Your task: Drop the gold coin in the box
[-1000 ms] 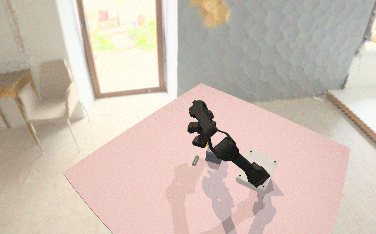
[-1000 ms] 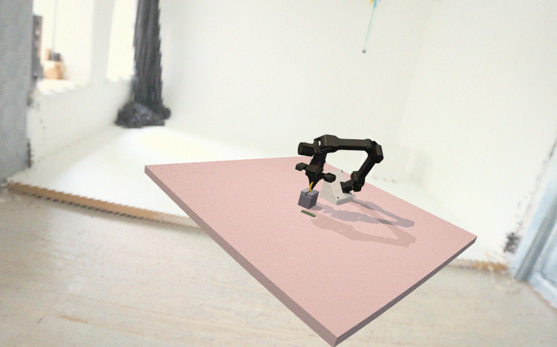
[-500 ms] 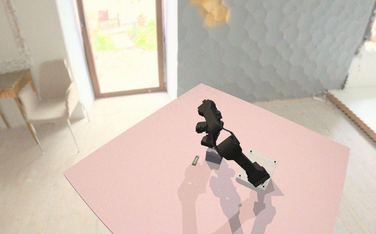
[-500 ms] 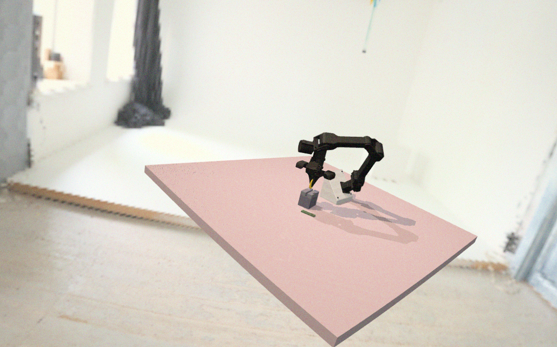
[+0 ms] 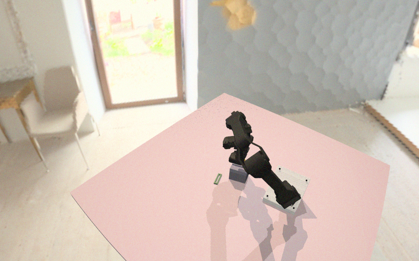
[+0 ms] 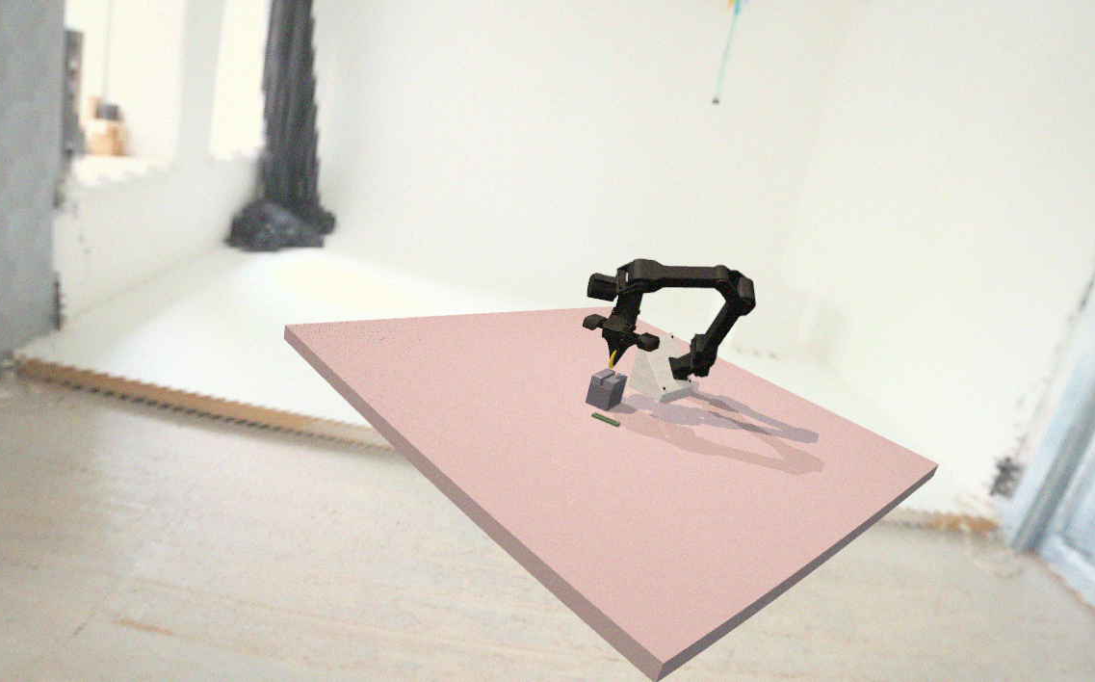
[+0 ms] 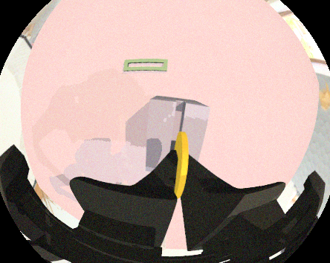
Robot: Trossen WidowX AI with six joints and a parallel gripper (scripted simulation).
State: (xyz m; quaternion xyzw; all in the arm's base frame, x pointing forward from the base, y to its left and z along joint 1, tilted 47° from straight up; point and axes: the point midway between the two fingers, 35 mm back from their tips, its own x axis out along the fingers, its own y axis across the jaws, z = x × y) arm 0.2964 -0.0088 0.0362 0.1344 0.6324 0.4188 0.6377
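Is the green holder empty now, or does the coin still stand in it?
Empty. In the wrist view the green holder shows only a bare slot, and the gold coin is pinched edge-on in the gripper above the grey box.

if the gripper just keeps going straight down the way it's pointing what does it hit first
Most likely the grey box lid: the gripper points down over it, and the held gold coin would touch first. Whether the coin meets the slot is unclear.

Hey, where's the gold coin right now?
The gold coin is pinched edge-on between the gripper fingers, hanging just above the grey box; in the wrist view the vacant green holder lies beyond the box.
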